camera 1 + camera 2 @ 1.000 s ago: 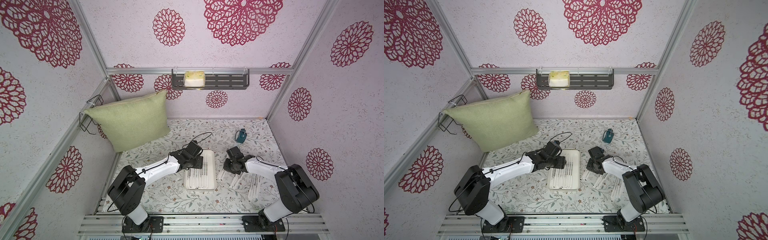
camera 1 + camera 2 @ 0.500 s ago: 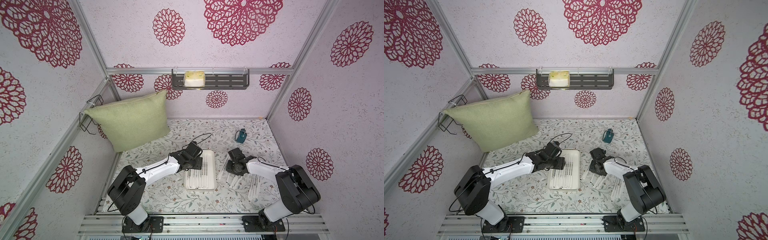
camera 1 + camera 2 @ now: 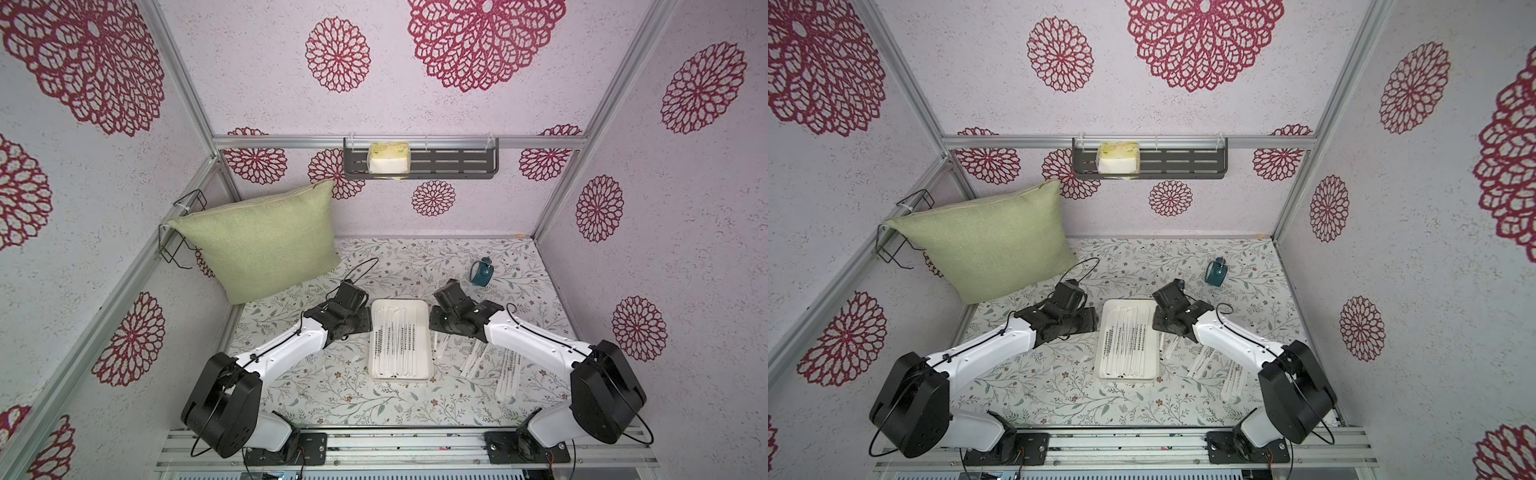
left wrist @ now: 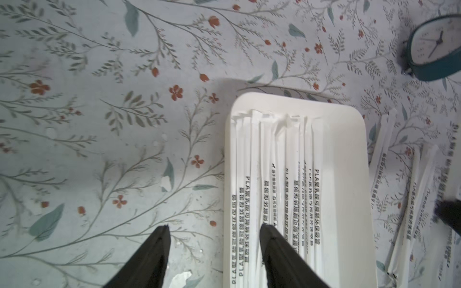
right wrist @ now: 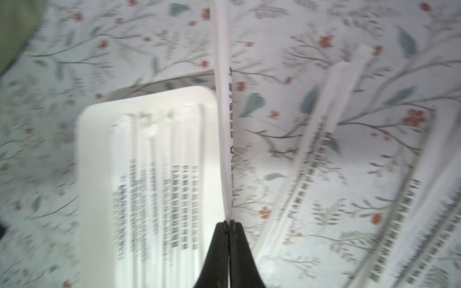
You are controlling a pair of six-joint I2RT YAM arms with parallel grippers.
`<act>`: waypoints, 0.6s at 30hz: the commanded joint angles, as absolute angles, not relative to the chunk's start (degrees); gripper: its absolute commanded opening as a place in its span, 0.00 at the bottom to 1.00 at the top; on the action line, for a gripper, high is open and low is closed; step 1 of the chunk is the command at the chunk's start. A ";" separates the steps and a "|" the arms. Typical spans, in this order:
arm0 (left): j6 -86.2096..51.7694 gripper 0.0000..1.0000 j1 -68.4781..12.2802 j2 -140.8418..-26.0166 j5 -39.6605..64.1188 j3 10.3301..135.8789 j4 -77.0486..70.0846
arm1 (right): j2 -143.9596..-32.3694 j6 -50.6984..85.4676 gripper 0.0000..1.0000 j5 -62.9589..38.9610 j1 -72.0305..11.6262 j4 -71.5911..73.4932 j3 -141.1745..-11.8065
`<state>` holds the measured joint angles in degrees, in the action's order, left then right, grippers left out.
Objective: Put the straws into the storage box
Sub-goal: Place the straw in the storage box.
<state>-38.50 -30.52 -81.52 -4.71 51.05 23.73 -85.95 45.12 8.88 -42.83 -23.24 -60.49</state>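
Right gripper: fingertips pinched together on a single straw, wrapper projecting forward from the tips, just beside the right long rim of the storage box; view blurred. Left gripper: jaws moderately apart, nothing between them, one fingertip above bare table, its mate above the box's left edge and contents; contact not discernible. Table: pale floral covering. Pillow: green, square, propped against left wall and black wire rack, lower corner down at table's left edge. Wall shelf: dark, slotted, on back wall, holding one yellow-and-white packet. Storage box: white, shallow, rounded corners, mid-table between both grippers, long sides running front to back. Clock: small, teal, white face, behind right arm, well apart from box. Straws: white paper wrappers, black print; one row lying lengthwise in box, filling left and middle, right strip bare; loose straws scattered on table to right of box, some partly under right arm.
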 commanded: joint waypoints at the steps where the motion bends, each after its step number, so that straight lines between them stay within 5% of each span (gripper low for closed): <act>1: -39.98 0.64 -30.21 -79.72 -3.83 50.30 21.75 | -89.24 48.78 0.08 9.02 -46.18 -24.25 -61.86; 18: -40.69 0.64 -30.23 -80.68 -1.66 49.13 19.91 | -97.15 51.45 0.09 5.02 -46.49 -16.11 -54.76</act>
